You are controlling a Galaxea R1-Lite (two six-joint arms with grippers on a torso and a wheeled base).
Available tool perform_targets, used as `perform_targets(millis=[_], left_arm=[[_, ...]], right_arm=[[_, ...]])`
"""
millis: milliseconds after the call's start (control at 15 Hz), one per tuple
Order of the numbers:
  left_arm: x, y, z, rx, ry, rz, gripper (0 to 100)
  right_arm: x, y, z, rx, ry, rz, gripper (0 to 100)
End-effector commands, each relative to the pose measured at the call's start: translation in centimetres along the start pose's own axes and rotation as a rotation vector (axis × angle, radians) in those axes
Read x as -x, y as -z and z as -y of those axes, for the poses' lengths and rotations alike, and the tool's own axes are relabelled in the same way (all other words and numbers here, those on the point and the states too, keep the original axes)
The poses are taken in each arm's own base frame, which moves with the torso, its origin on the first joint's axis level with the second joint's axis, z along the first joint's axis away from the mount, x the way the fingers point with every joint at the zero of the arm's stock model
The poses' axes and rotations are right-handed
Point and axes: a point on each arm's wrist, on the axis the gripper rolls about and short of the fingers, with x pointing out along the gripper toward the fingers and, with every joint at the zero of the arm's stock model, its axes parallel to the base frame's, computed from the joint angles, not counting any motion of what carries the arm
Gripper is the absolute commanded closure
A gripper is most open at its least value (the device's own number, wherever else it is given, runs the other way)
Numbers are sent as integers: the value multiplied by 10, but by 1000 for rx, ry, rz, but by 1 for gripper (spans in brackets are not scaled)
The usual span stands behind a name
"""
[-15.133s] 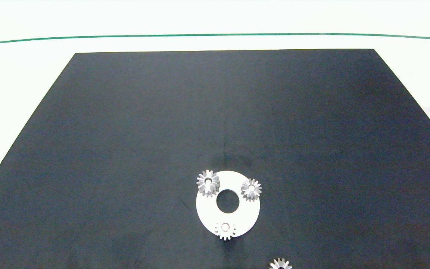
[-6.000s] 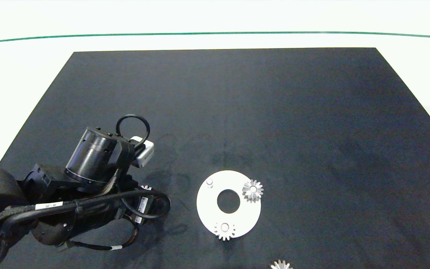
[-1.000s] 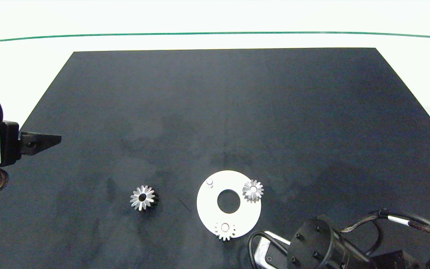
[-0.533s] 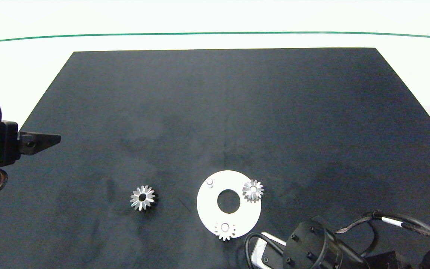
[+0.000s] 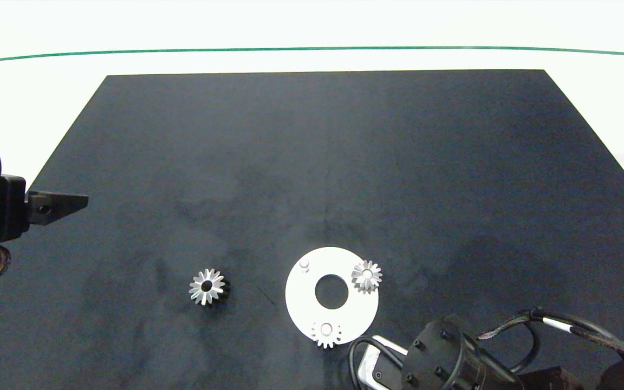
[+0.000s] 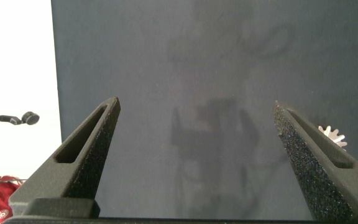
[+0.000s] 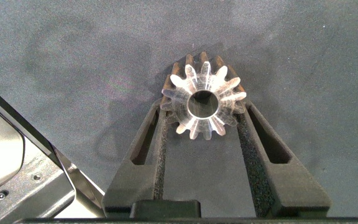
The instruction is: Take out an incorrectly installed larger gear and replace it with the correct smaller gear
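Observation:
The larger gear (image 5: 206, 286), silver with a dark body, stands on the black mat left of the white disc (image 5: 301, 303). The disc's far-left peg (image 5: 304, 264) is bare. Two low silver gears sit on the disc, one at its right edge (image 5: 366, 276) and one at its near edge (image 5: 326, 334). In the right wrist view the smaller gear (image 7: 194, 127) sits between my right gripper's (image 7: 204, 104) fingers, both pads against its teeth. This gear is below the edge of the head view. My left gripper (image 6: 196, 104) is open, parked at the mat's left edge.
The black mat (image 5: 323, 162) lies on a white table (image 5: 312, 21). The right wrist camera housing (image 5: 374, 368) and cables (image 5: 550, 319) hang just right of the disc's near edge. A gear's teeth (image 6: 332, 135) peek from behind my left gripper's right finger.
The larger gear left the disc's far-left peg and now stands on the mat. Over the last second the right arm shifted slightly left and towards the near edge. The left arm stayed still.

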Motion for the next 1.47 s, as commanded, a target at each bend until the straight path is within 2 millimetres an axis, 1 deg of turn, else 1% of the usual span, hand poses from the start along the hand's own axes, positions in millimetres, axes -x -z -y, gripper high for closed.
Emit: perform_targets(millis=[67,133,400,733,933,1133,1267,1467], left_arm=[[1,0,0,-1,-2,-1,0],[0,1,0,-1,-2,-3,0],[1,1,0,-1,-2,-1,0],[1,1,0,-1,-2,-3,0],[1,0,0,1,-3,1,0],[3,0,-1,4,-4,7,0],[4,-1,-1,3,-4,10,0],[3,-1,-2,8,13,14,0]], right_arm=[[2,0,1,-2,3,5,80],[3,0,1,-4,3,9,81],[23,0,4,-9,29,75,81],[37,-1,9,-23,49,126,81],[44,-12,13,-41,56,170,81],[46,-22,17,-56,64,196,81],[48,-31,25,-75,80,221,81],[41,-48,41,-97,115,226,81]])
